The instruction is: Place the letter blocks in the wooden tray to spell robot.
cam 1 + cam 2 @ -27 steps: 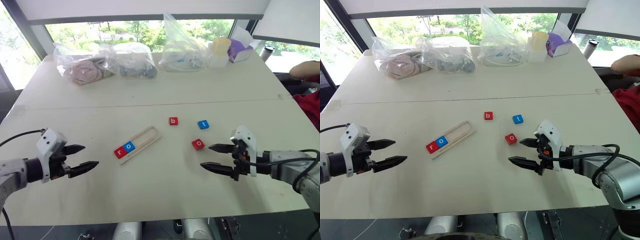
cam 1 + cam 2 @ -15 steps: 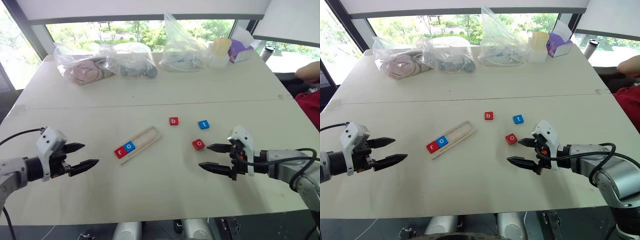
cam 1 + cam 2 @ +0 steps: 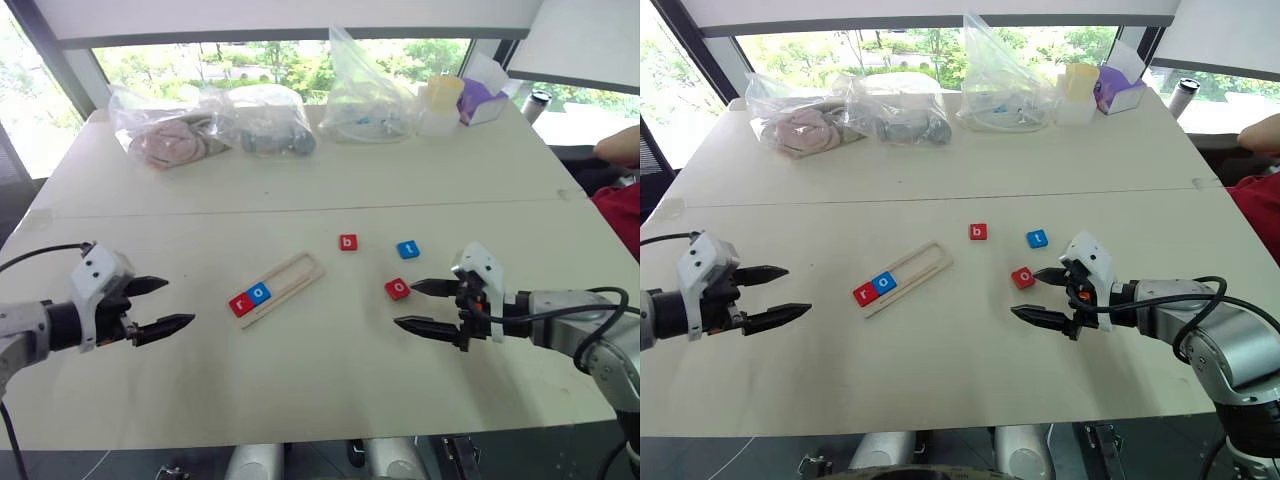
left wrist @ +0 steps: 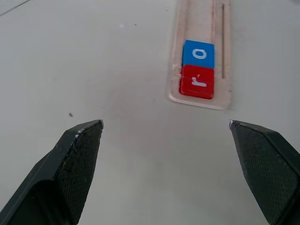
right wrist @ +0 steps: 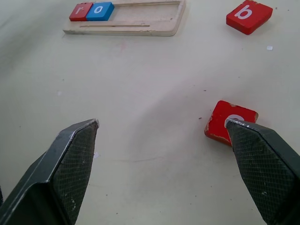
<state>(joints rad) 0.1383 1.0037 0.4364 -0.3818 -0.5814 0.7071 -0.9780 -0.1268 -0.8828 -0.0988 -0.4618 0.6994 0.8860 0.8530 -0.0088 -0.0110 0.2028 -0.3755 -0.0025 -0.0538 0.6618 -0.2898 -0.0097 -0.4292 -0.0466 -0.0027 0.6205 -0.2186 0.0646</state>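
Beside the right gripper [image 3: 420, 306], jaws spread wide, lies the red o block [image 3: 397, 289].

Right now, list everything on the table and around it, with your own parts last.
Tray: one, pale wood, table centre, slanted.
Blocks in tray: two, red r and blue o, touching, at its near end.
Loose blocks: three, red b, blue t, red o, right of tray.
Plastic bags: three, clear, far edge.
Cup: one, pale yellow, far right.
Box: one, purple, beside the cup.
Person's arm: one, right edge.
Left pincer: open, left of tray.
Right pincer: open, beside red o.
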